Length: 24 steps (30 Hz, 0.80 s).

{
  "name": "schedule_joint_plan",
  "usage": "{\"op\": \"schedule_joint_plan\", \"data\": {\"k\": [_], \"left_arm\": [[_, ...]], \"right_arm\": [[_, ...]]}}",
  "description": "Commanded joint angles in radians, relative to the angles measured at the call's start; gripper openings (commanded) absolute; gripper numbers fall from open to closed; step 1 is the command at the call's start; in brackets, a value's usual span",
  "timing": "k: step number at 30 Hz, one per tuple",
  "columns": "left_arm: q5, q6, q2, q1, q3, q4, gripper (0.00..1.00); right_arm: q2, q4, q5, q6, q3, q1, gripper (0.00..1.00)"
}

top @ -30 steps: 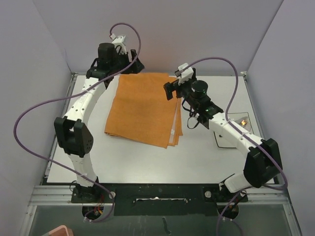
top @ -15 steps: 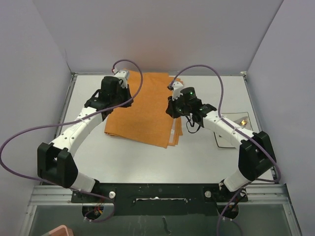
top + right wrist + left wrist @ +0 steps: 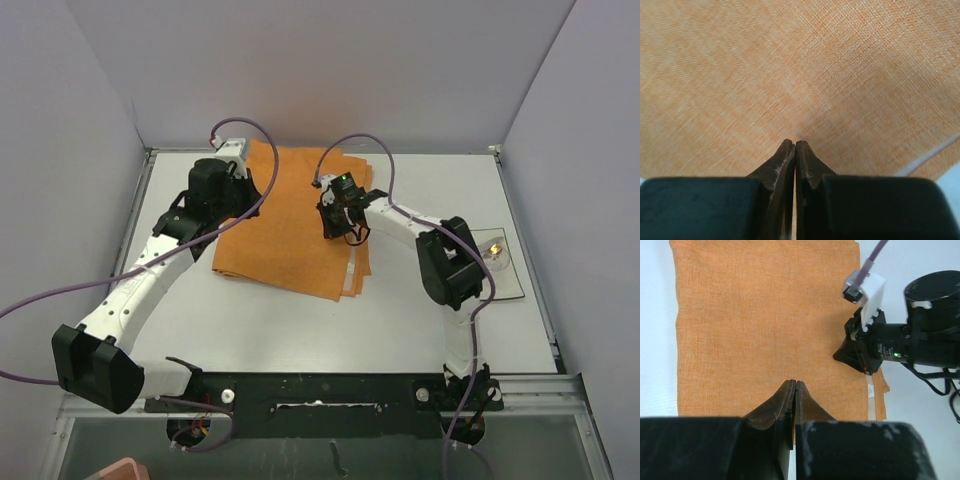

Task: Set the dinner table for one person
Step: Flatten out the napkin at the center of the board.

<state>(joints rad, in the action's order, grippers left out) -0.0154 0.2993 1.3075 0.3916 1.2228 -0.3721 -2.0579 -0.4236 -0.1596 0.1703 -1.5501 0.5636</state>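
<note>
The left gripper [image 3: 794, 384] has its jaws pressed together, tips pointing down at the near part of the orange cloth [image 3: 765, 315]. Whether any fabric is caught between them cannot be told. The right gripper [image 3: 794, 143] is likewise closed, with its tips very close to the weave, which fills the right wrist view; faint creases meet just ahead of the tips.

From above, both arms bend inward over the cloth [image 3: 290, 235], the left one at its left edge and the right one near its right edge. The folded cloth lies towards the far middle of the bench [image 3: 400, 320], a wide white-grey top that carries everything. A small square plate [image 3: 505, 282] sits near the bench's right edge, well apart from the cloth.
</note>
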Motion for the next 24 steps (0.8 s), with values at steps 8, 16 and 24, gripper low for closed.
{"op": "schedule_joint_plan", "data": {"k": [8,16,24], "left_arm": [[0.076,-0.028,-0.040,0.011,0.119,-0.014,0.00],[0.098,-0.022,-0.034,0.010,0.132,-0.014,0.00],[0.128,-0.008,-0.053,0.009,0.133,-0.019,0.00]], "right_arm": [[-0.111,-0.174,0.061,0.031,-0.050,0.075,0.00],[0.034,-0.123,0.037,0.179,0.171,0.244,0.00],[0.055,-0.066,0.074,0.283,0.075,0.441,0.00]]}}
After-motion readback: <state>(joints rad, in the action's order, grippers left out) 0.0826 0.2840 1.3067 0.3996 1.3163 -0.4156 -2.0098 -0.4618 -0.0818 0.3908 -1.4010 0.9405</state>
